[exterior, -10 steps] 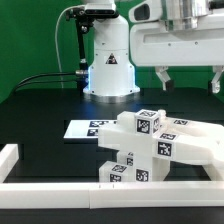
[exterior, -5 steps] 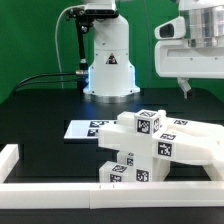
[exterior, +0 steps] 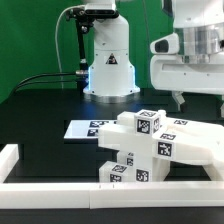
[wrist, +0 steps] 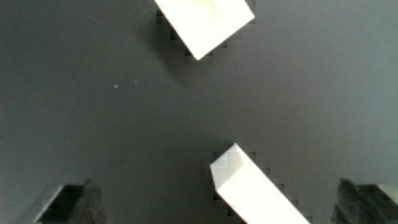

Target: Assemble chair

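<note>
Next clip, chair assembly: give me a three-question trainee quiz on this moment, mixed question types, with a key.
1. True or false: the gripper holds a chair part.
2. Multiple choice: the marker board lies (A) on top of the chair, (B) flat on the table on the exterior view's left of the chair, (C) between the gripper's fingers.
3. Fill in: the gripper's jaws are ____.

Key
1. False; it hangs above the table with nothing between its fingers.
2. B
3. open
</note>
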